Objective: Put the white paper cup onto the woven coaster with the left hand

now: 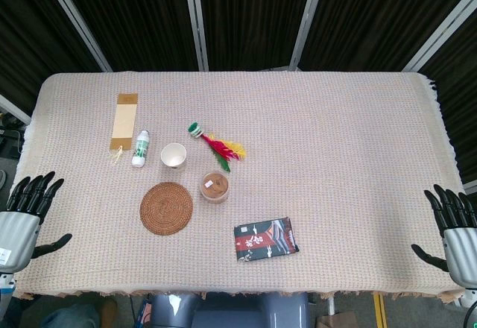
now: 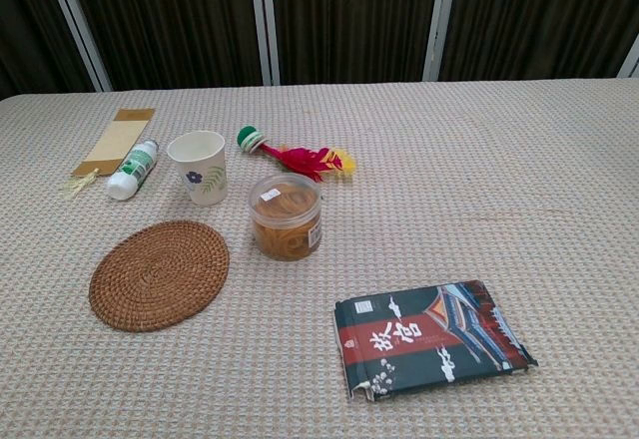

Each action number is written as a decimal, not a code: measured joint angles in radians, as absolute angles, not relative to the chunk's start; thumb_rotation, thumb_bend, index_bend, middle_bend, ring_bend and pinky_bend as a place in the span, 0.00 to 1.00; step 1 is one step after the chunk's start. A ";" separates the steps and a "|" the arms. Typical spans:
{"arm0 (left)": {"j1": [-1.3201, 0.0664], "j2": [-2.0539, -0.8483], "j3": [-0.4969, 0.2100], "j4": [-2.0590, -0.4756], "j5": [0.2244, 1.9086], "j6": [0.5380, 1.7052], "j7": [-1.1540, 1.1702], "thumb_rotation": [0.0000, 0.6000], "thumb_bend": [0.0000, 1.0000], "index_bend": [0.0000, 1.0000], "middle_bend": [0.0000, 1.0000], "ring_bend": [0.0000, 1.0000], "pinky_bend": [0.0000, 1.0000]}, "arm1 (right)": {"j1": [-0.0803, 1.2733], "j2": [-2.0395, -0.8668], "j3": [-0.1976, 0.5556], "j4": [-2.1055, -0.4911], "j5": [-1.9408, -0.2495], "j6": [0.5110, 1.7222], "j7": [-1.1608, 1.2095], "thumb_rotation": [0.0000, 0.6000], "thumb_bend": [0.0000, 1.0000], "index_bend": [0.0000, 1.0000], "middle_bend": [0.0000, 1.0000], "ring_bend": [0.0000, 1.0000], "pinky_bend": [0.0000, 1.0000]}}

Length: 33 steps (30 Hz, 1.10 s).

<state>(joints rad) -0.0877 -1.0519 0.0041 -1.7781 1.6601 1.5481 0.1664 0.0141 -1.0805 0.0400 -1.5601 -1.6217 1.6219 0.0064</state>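
The white paper cup (image 1: 173, 155) (image 2: 199, 167), printed with a small flower, stands upright on the table just behind the round brown woven coaster (image 1: 166, 208) (image 2: 159, 273). The coaster lies flat with nothing on it. My left hand (image 1: 28, 209) hangs at the table's front left corner, fingers spread, holding nothing, well left of the coaster. My right hand (image 1: 452, 224) is at the front right corner, fingers also spread and empty. The chest view shows neither hand.
A clear plastic tub (image 1: 215, 187) (image 2: 287, 218) stands right of the coaster. A small white bottle (image 1: 140, 148) (image 2: 133, 170) and a tan card (image 1: 124, 120) lie left of the cup. A feathered shuttlecock (image 1: 218, 146) lies behind, a dark packet (image 1: 265, 239) (image 2: 429, 338) nearer the front.
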 measured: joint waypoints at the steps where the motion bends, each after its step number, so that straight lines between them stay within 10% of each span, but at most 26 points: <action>1: -0.087 -1.050 0.004 -1.779 1.659 1.548 0.166 1.00 0.00 0.00 0.00 0.00 0.00 | 0.014 -1.081 0.040 -1.559 -1.622 1.622 0.007 1.00 0.00 0.00 0.00 0.00 0.00; 14: -0.147 -1.061 -0.026 -1.760 1.647 1.474 0.132 1.00 0.00 0.00 0.00 0.00 0.00 | 0.022 -1.075 0.044 -1.564 -1.610 1.601 0.036 1.00 0.00 0.00 0.00 0.00 0.00; 33: -0.706 -1.420 -0.268 -1.361 1.274 0.800 0.217 1.00 0.00 0.20 0.03 0.01 0.12 | 0.072 -1.082 0.102 -1.549 -1.447 1.475 -0.005 1.00 0.00 0.00 0.00 0.00 0.00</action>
